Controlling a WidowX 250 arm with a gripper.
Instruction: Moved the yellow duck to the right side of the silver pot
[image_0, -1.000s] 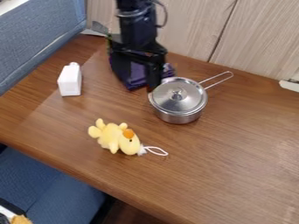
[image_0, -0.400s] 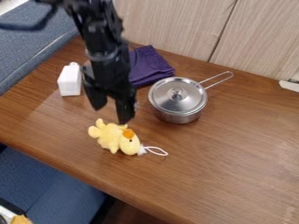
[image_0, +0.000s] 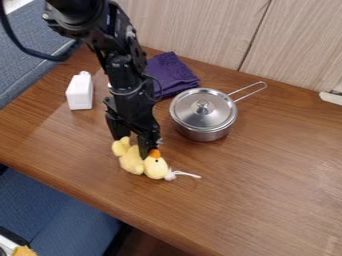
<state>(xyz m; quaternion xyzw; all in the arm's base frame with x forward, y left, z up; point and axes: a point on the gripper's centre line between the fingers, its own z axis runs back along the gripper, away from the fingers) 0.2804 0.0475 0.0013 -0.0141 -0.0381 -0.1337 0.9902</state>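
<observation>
The black gripper (image_0: 135, 142) hangs down over the yellow duck (image_0: 132, 161), left of the pot, and its lower end meets the duck's upper side and covers part of it. The duck is a plush toy lying on its side, with its orange beak and its head to the right and a white loop cord trailing from it. The silver pot (image_0: 204, 131), lidded and with a wire handle pointing to the upper right, stands to the right of the gripper and higher in the view than the duck.
A folded purple cloth (image_0: 170, 72) lies behind the pot, close to the arm. On the left stands a white bottle (image_0: 80, 92). The wooden table (image_0: 267, 190) meets a pale panel wall at the back; its front edge runs diagonally at lower left.
The gripper has come forward from beside the cloth and down onto the duck. Duck and cord have shifted slightly right and turned a little. The pot has not moved.
</observation>
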